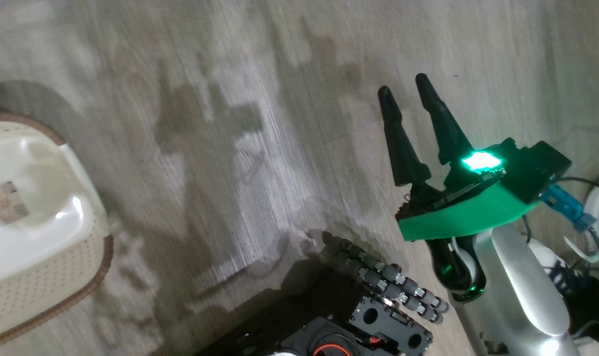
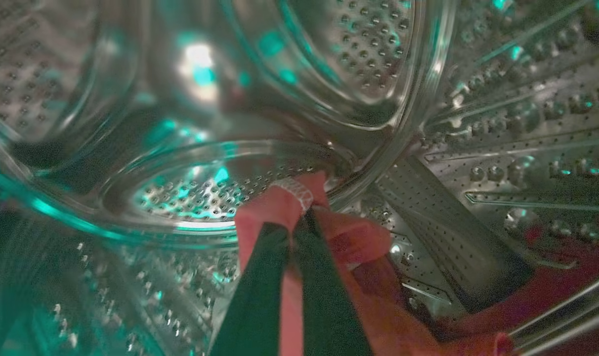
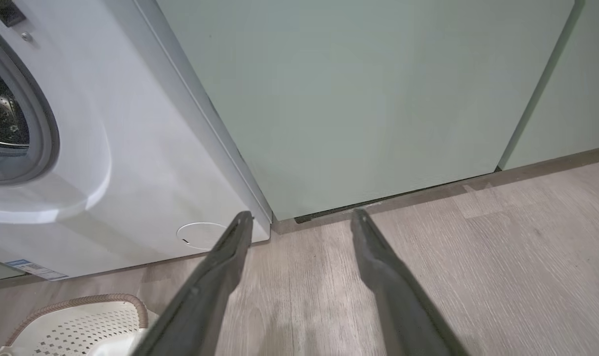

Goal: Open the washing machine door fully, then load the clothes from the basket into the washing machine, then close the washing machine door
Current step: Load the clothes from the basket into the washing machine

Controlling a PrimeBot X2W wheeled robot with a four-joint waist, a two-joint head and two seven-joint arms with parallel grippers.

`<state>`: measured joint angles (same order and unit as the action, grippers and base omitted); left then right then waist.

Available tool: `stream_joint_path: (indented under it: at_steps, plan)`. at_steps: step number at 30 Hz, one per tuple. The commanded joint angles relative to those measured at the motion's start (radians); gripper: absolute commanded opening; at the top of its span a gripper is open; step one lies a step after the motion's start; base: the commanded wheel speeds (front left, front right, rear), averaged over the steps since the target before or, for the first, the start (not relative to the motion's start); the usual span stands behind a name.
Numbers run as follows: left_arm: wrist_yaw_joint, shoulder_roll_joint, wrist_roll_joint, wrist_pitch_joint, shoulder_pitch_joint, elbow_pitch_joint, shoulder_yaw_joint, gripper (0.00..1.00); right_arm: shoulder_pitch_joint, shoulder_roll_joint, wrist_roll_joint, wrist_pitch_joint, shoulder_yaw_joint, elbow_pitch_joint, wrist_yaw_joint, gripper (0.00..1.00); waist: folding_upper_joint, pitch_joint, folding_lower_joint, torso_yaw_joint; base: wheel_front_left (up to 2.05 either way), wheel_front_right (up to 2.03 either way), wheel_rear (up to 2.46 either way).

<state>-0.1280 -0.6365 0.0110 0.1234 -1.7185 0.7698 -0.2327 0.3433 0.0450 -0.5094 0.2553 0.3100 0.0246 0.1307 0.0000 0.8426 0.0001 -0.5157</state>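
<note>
Red fabric with a white woven band, the clothes (image 2: pixel 272 210) hung pinched between the two long dark fingers of the left tool (image 2: pixel 294 223), which was clamped shut on the garment deep inside the steel drum (image 2: pixel 502 148) of the washing machine (image 3: pixel 146 148). The grip looked meant to carry the soft cloth well past the opening, so none would trail out. The drum's polished wall was dimpled and perforated, with a raised paddle (image 2: pixel 443 222). The right tool (image 1: pixel 403 85) hovered over the wood-grain floor (image 1: pixel 260 74), fingers spread wide and holding nothing, apparently kept clear of the loading. Nearby sat the basket (image 1: pixel 47 277), cream perforated plastic with a brown woven-look rim, no garment visible in the part shown. The machine's smooth white front stood beside a pale green cabinet (image 3: pixel 354 99).
</note>
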Motion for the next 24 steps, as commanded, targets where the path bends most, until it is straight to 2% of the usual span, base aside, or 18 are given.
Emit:
stream_joint_path:
  at_steps: [1, 8, 12, 13, 17, 19, 21, 24]
  plan:
    - [-0.001, -0.035, -0.006, 0.006, -0.051, -0.009, -0.019, 0.0, -0.017, 0.005, -0.011, 0.006, 0.022, -0.028, 0.0, 1.0, 0.0, 0.017, -0.0001, -0.017, 0.0, 0.0, 0.0]
    - [0.005, -0.012, 0.01, -0.02, -0.174, 0.137, -0.051, 0.0, -0.024, 0.005, -0.027, 0.006, 0.024, -0.035, 0.0, 1.0, 0.0, 0.03, -0.0001, -0.023, 0.0, 0.0, 0.0]
    - [0.067, -0.001, 0.008, -0.084, -0.236, 0.198, -0.041, 0.0, -0.027, 0.005, -0.031, 0.006, 0.021, -0.038, 0.0, 1.0, 0.0, 0.036, -0.0001, -0.024, 0.0, 0.0, 0.0]
    - [0.067, -0.001, 0.008, -0.084, -0.236, 0.198, -0.041, 0.0, -0.027, 0.005, -0.031, 0.006, 0.021, -0.038, 0.0, 1.0, 0.0, 0.036, -0.0001, -0.024, 0.0, 0.0, 0.0]
    - [0.155, 0.012, 0.017, -0.159, -0.277, 0.255, -0.016, 0.0, -0.029, 0.005, -0.034, 0.006, 0.02, -0.041, 0.0, 1.0, 0.0, 0.039, -0.0001, -0.024, 0.0, 0.0, 0.0]
    - [0.176, 0.012, 0.012, -0.181, -0.287, 0.288, -0.019, 0.0, -0.029, 0.005, -0.035, 0.006, 0.021, -0.041, 0.0, 1.0, 0.0, 0.039, -0.0001, -0.022, 0.0, 0.0, 0.0]
    - [0.167, 0.016, 0.013, -0.176, -0.291, 0.328, -0.027, 0.0, -0.028, 0.005, -0.035, 0.006, 0.022, -0.041, 0.0, 1.0, 0.0, 0.04, -0.0001, -0.02, 0.0, 0.0, 0.0]
    - [0.127, 0.027, 0.008, -0.156, -0.292, 0.38, -0.051, 0.0, -0.026, 0.005, -0.034, 0.006, 0.021, -0.041, 0.0, 1.0, 0.0, 0.041, -0.0001, -0.019, 0.0, 0.0, 0.0]
